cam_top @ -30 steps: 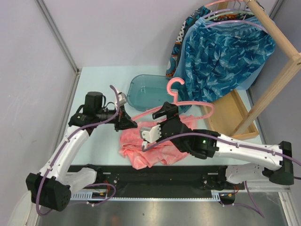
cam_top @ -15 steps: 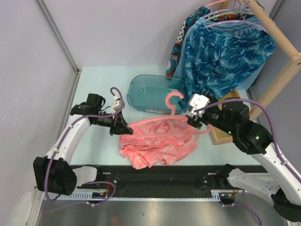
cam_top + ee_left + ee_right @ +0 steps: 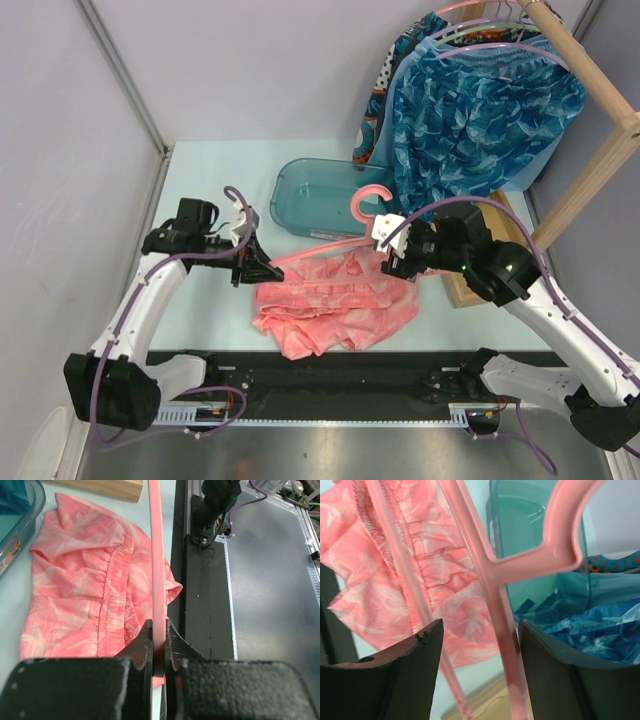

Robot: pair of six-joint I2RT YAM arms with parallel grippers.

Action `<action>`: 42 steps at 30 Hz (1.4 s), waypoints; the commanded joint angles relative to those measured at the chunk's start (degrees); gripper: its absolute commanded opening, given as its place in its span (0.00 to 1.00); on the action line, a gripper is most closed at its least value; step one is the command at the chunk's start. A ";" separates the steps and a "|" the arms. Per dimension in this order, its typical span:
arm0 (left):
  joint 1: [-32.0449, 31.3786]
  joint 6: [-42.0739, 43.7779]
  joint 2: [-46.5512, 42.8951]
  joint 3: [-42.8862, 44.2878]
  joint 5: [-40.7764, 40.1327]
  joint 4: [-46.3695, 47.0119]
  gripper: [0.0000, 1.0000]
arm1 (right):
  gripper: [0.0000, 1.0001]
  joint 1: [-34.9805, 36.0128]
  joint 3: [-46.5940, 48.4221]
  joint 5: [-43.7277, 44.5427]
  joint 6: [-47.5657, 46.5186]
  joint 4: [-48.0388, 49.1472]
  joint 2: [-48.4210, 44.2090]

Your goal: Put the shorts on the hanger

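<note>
The coral-pink shorts (image 3: 335, 310) lie crumpled on the table in front of the arm bases, waistband up in the left wrist view (image 3: 85, 590). The thin pink hanger (image 3: 335, 248) hovers over their far edge, hook (image 3: 368, 200) pointing away. My left gripper (image 3: 256, 268) is shut on the hanger's left end; its bar (image 3: 157, 555) runs straight out between the pads. My right gripper (image 3: 398, 256) stands open around the hanger's right side near the neck. Both hanger bars (image 3: 495, 615) pass between its fingers (image 3: 415, 660), the thicker one close to the right finger.
A teal plastic tub (image 3: 318, 200) sits behind the hanger. To the right a wooden rack (image 3: 592, 150) carries blue patterned garments (image 3: 470, 110) on other hangers, above its wooden base (image 3: 500, 245). A black rail (image 3: 330, 385) runs along the near edge.
My right arm swung from over the shorts to the hanger's right side by the hook, and its jaws have narrowed around the bars. The left gripper kept its hold on the hanger.
</note>
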 commanded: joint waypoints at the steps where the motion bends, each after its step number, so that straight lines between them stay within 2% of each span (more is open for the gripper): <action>1: 0.23 -7.38 -3.64 -1.24 4.49 8.14 0.00 | 0.64 2.40 -0.94 3.72 -4.70 4.52 0.75; 6: 0.23 -8.53 -5.22 -2.56 3.97 8.24 0.00 | 0.60 6.44 -3.32 12.50 -6.64 10.59 0.84; 8: 0.23 -8.27 -5.57 -3.18 3.26 7.80 0.00 | 0.59 7.24 -3.41 12.70 -7.08 10.77 -0.04; 11: 0.23 -7.74 -5.84 -3.44 2.56 7.45 0.00 | 0.61 7.76 -3.41 9.28 -8.05 8.75 -3.45; 16: 0.06 -5.20 -5.84 -3.27 1.86 6.57 0.00 | 0.68 7.85 -3.41 9.01 -6.29 7.26 -7.60; 22: -2.66 0.70 -4.96 -2.48 0.98 2.00 0.00 | 0.73 4.52 -3.49 6.91 -6.99 8.48 -5.05; 28: -2.93 -0.88 -6.98 -2.74 0.54 3.40 0.00 | 0.75 0.21 -3.58 1.54 -8.75 8.75 -0.58; 31: -2.93 -2.02 -8.12 -3.26 -0.17 4.80 0.01 | 0.68 0.21 -3.58 -0.66 -8.23 7.79 -0.04; 34: -3.28 -1.50 -9.44 -3.62 -2.10 5.86 0.06 | 0.50 0.38 -3.58 -1.28 -5.69 7.52 0.66; 35: -3.37 -1.15 -9.79 -3.79 -2.71 6.13 0.06 | 0.34 0.56 -3.67 -1.36 -5.41 7.34 0.92; 37: -3.55 -1.06 -10.58 -4.32 -4.64 7.27 0.10 | 0.18 1.08 -3.67 -1.10 -5.32 7.08 1.01; 38: -3.55 -0.80 -10.67 -4.50 -5.35 7.62 0.14 | 0.02 1.17 -3.67 -0.75 -5.32 7.08 0.84; 39: -3.55 -0.36 -11.20 -4.67 -5.96 7.54 0.19 | 0.00 1.17 -3.67 -0.75 -5.50 6.82 0.75; 40: -3.55 -0.09 -11.46 -5.02 -8.06 7.53 0.34 | 0.00 1.17 -3.67 -0.92 -6.02 6.47 0.58; 41: -3.46 -0.53 -11.81 -5.29 -9.73 8.84 0.40 | 0.00 1.17 -3.67 -0.84 -6.72 6.03 0.14; 42: -3.37 -1.58 -12.60 -6.16 -11.66 10.07 0.51 | 0.00 1.17 -3.67 -0.58 -6.99 5.24 -0.04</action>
